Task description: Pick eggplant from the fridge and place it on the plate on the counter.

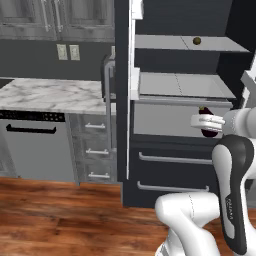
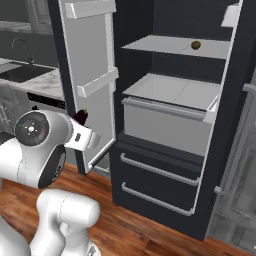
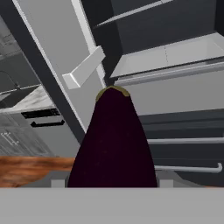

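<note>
Dark cabinets and a wood floor framed the scene, with the fridge (image 2: 190, 125) standing open, its pale shelves and drawer front exposed and its door (image 2: 87, 80) swung wide to the left. A white marble worktop (image 1: 50, 95) ran off to the left of it over grey cupboards.

Out in front of the fridge's drawer front, clear of the shelves, the gripper (image 1: 207, 121) had its jaws closed tight on the eggplant (image 3: 113, 144). In the hand view the dark purple body rose between the fingertips with its brownish cap pointing away. A small orange-brown ball (image 1: 197, 40) sat apart on the upper shelf.

The main risk from here appeared to be the carry. The eggplant is rounded and tapered, so a sideways swing toward the worktop could let it twist or slide out of the pinch. The open door stood between the arm and the worktop, and in the right base view the eggplant (image 2: 81, 116) sat close to the door's middle bin; a direct path could clip the door or its bins.

The plate could not be made out, so the drop-off spot was unconfirmed. The jaws' contact faces were hidden behind the eggplant, leaving the depth of the grip unclear.
</note>
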Controlling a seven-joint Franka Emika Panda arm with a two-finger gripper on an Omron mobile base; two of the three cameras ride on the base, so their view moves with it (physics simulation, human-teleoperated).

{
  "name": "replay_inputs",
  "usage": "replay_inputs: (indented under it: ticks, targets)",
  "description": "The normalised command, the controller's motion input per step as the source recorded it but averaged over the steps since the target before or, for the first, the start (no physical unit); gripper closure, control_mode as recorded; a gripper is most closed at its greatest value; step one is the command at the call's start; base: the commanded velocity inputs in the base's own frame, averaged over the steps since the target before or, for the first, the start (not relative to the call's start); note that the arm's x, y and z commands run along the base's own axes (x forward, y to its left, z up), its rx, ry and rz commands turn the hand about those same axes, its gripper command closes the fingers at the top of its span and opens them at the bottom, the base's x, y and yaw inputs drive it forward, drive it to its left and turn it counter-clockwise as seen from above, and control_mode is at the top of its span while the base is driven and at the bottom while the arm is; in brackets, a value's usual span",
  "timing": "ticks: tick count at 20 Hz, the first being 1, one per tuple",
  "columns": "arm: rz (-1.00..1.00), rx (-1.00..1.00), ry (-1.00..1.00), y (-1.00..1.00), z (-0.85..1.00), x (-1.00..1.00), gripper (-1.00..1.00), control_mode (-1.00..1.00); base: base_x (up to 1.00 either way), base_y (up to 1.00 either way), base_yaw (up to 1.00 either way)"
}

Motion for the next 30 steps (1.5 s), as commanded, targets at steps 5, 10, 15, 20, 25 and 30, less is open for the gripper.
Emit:
replay_inputs:
  ticks: [5,10,15,20,25,30]
  targets:
    - [0.00,0.00,0.00,0.00,0.00,0.00,1.00,1.00,0.00,0.29,0.24]
    - [0.00,0.00,0.00,0.00,0.00,0.00,1.00,1.00,0.00,0.39,0.21]
    - [0.00,0.00,0.00,0.00,0.00,0.00,1.00,1.00,0.00,0.50,0.22]
    - [0.00,0.00,0.00,0.00,0.00,0.00,1.00,1.00,0.06,0.52,0.22]
    - [0.00,0.00,0.00,0.00,0.00,0.00,1.00,1.00,0.18,0.43,0.18]
    - [0.00,0.00,0.00,0.00,0.00,0.00,1.00,1.00,0.40,0.39,0.13]
